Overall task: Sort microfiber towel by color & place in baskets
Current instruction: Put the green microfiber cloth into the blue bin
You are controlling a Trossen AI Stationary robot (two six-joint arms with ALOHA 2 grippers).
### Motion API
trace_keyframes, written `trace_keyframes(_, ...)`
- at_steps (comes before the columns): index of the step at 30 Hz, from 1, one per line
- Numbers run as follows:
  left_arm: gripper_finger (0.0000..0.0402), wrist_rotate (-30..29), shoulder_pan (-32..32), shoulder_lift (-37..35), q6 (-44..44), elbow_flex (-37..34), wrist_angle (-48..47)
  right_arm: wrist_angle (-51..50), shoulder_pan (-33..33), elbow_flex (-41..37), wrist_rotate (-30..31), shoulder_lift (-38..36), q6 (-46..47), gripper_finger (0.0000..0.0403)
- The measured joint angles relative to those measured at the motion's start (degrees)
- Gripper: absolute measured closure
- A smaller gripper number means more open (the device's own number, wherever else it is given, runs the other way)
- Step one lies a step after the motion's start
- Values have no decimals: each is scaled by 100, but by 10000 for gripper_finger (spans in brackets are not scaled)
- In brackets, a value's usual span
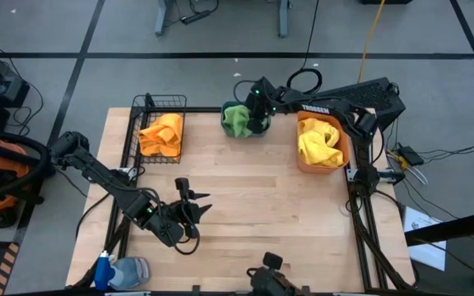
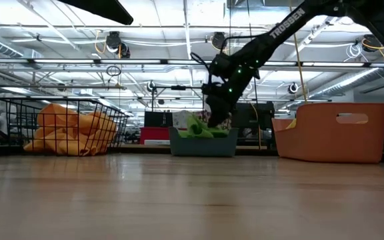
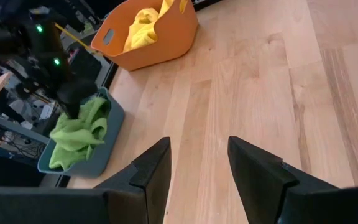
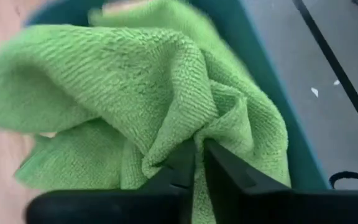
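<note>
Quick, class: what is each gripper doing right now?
Left gripper: open, holding nothing, over the table.
Right gripper: closed on the green towel in the teal tub.

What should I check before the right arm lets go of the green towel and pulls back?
1. Green towel over the teal tub: ok, it lies bunched inside the tub.
2. Right hand grip: ok, fingers pinched shut on a fold of the towel, not yet released.
3. Towel fully within the tub's rim: cannot tell, one edge seems to drape over the side.
4. Orange towel in the black wire basket: ok.
5. Yellow towel in the orange bin: ok.
6. Left hand out of the way: ok, open over bare table, far from the tub.
</note>
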Motion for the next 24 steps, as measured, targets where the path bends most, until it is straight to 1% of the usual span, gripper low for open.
trace_keyframes(4, 235, 2, 0, 0, -109, 0, -96, -126, 68, 122, 22, -166, 235, 330)
trace_keyframes(8, 235, 2, 0, 0, -116, 0, -100, -363, 171, 270, 71, -433, 265, 264)
trace_keyframes(10, 235, 0, 0, 0, -113, 0, -103, -437, 240, 288, 195, -567, 231, 233)
trace_keyframes(12, 235, 2, 0, 0, -120, 0, -105, -626, 292, 286, 179, -697, 147, 209)
trace_keyframes(14, 235, 1, 0, 0, -121, 0, -104, -692, 339, 294, 93, -802, 70, 193)
trace_keyframes(17, 235, 0, 0, 0, -122, 0, -102, -1038, 444, 292, -246, -816, -204, 191)
trace_keyframes(19, 235, 2, 0, 0, -120, 0, -102, -1188, 569, 254, -349, -731, -359, 204)
trace_keyframes(21, 235, 2, 0, -2, -120, 0, -98, -1267, 701, 240, -368, -590, -450, 229)
trace_keyframes(24, 235, 13, 0, -2, -122, 0, -96, -1335, 870, 227, -376, -346, -492, 279)
